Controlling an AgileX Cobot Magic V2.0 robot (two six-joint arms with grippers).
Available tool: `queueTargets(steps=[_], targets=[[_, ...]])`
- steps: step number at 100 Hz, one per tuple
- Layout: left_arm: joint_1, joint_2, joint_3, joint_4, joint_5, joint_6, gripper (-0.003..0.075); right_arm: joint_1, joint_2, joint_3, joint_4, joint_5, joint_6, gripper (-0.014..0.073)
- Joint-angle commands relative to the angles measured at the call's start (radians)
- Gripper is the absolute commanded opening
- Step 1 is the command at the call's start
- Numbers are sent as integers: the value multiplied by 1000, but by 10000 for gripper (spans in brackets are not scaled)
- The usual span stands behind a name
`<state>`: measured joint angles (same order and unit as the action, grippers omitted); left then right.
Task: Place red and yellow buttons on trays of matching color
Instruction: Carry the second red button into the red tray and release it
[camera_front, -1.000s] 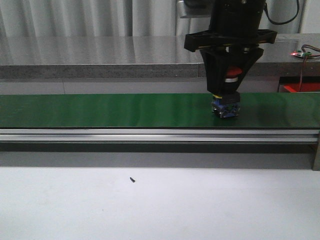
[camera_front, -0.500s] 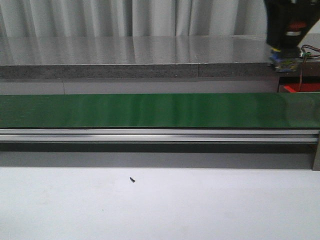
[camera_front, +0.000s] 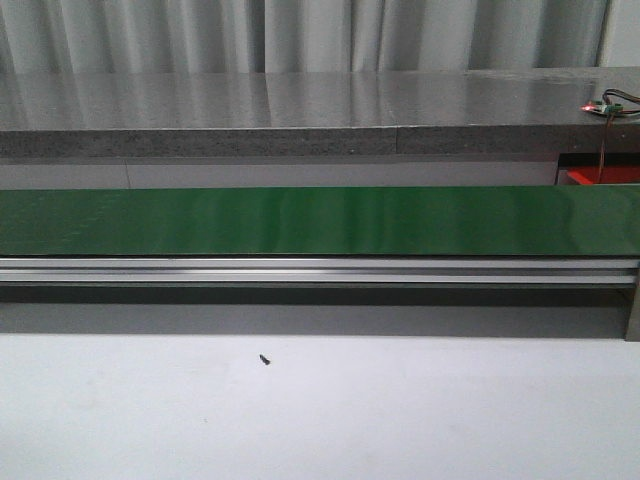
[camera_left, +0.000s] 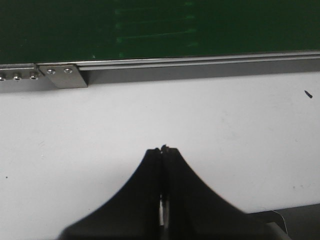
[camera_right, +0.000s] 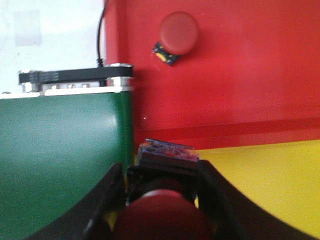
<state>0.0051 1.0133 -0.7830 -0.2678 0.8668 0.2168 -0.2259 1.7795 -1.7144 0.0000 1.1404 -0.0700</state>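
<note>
Front view: one green belt (camera_front: 300, 220) along the counter (camera_front: 320, 410); one small dark speck (camera_front: 264, 359); no arms visible.

Left wrist view: left fingers (camera_left: 164, 165) clenched together, empty, above the counter.

Right wrist view: right fingers (camera_right: 162, 200) grasping one red button (camera_right: 160, 217), cap toward the camera, over the red tray (camera_right: 240, 75) and yellow tray (camera_right: 270, 180) border. Second red button (camera_right: 177, 35) lies tilted in the red tray.

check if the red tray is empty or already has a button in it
Not empty: the red tray already holds one red button; the right gripper carries another.

Green belt (camera_front: 300, 220) on a white counter (camera_front: 320, 410) — red tray (camera_right: 240, 75), yellow tray (camera_right: 270, 180), red buttons (camera_right: 179, 33), black tool (camera_right: 162, 200).
</note>
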Motion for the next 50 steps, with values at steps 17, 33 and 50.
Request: queueTargets(steps=[17, 33, 50], targets=[[-9, -17, -26, -21, -45, 2, -20, -82, 31, -24, 58, -111, -12, 174], [-9, -17, -26, -21, -45, 2, -20, -82, 111, -24, 118, -146, -60, 174], [-9, -17, -26, -21, -45, 2, -20, -82, 171, -24, 128, -186, -61, 174]])
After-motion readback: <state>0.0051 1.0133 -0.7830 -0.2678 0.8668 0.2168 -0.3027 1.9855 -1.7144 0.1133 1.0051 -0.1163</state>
